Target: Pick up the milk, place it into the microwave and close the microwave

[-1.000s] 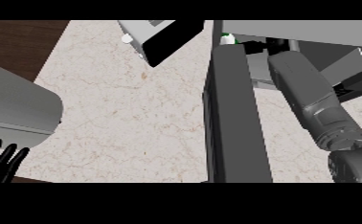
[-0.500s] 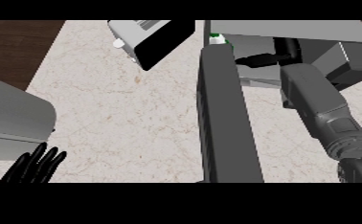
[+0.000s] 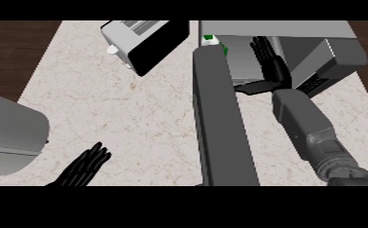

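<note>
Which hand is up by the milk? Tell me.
The right hand, with straight fingers reaching into the microwave beside the milk. The left hand rests open at the lower left.

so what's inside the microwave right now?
The milk stands just inside the microwave, behind the open door; only its green-and-white top shows. The open right hand reaches in beside it. The door and roof cover the rest.
</note>
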Robot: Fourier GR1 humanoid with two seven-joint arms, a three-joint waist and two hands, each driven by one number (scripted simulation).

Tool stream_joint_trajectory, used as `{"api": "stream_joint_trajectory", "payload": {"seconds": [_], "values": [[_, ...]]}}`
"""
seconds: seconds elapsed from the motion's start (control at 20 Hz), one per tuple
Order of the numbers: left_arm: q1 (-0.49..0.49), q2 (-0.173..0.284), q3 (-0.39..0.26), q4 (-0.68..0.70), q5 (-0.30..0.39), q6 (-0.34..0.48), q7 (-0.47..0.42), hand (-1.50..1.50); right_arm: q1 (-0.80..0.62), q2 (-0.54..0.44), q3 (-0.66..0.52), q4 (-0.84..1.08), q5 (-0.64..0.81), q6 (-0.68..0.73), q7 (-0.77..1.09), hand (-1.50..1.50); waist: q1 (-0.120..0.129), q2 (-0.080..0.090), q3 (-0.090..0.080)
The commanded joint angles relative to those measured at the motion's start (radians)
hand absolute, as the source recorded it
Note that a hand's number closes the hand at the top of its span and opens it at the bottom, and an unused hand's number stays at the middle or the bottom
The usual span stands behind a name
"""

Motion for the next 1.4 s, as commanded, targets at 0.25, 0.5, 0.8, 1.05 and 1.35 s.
{"api": "stream_joint_trajectory", "payload": {"seconds": [0.25, 0.5, 0.8, 1.05, 1.35], "values": [[-0.169, -0.043, -0.028, 0.171, -0.119, 0.046, -0.01, -1.5, 0.205, 0.036, 0.073, -0.078, 0.016, 0.125, -0.049, -1.5, -0.057, -0.022, -0.003], [-0.212, -0.069, -0.064, 0.259, -0.233, 0.083, -0.076, 1.5, 0.41, 0.068, 0.124, -0.148, 0.044, 0.047, -0.132, -1.5, -0.07, -0.025, -0.004], [-0.339, -0.091, -0.089, 0.372, -0.332, 0.15, -0.075, 1.5, 0.581, 0.003, 0.131, -0.308, -0.001, 0.14, -0.124, -1.5, -0.086, -0.026, -0.005], [-0.389, -0.091, -0.159, 0.483, -0.428, 0.181, -0.134, 1.5, 0.76, -0.029, 0.137, -0.482, -0.053, 0.196, -0.143, -1.5, -0.083, -0.024, -0.006], [-0.528, -0.092, -0.231, 0.66, -0.446, 0.282, -0.182, 1.5, 0.939, -0.124, 0.132, -0.714, -0.151, 0.327, -0.086, -1.5, -0.086, -0.018, -0.006]]}}
